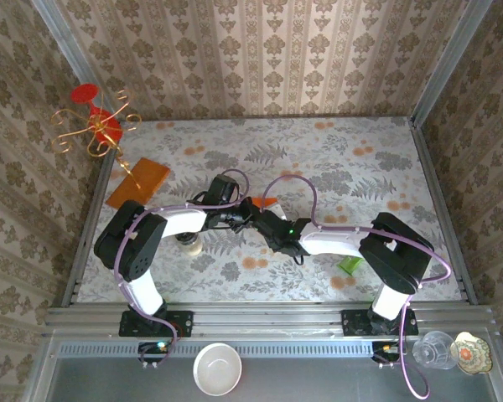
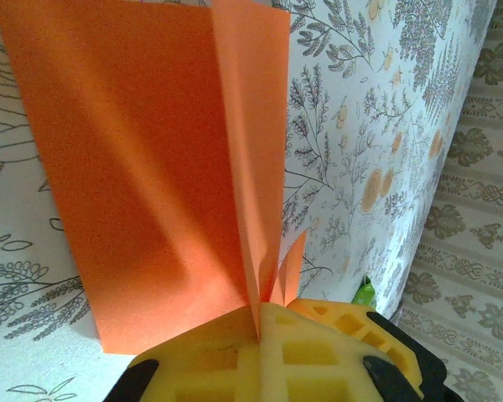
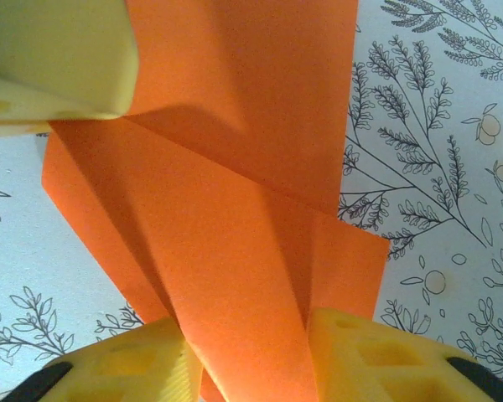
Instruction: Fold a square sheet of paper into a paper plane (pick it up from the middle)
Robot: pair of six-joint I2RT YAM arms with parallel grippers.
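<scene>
Left tool (image 2: 260,322) clamps creased paper (image 2: 142,167), long axis pointing away; right tool (image 3: 247,343) apart astride it

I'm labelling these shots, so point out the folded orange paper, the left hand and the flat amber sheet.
folded orange paper (image 2: 151,167), left wrist view, its broad flat panel.
left hand (image 2: 259,322), left wrist view, where its fingertips close on the paper.
flat amber sheet (image 1: 141,184), top view, its middle.

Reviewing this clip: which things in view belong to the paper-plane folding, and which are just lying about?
Job in hand:
red-orange paper
left gripper, clamped on it
right gripper, one finger on each side of it

Lying about:
amber sheet
gold wire ornament
green item
white bowl
glass
</scene>
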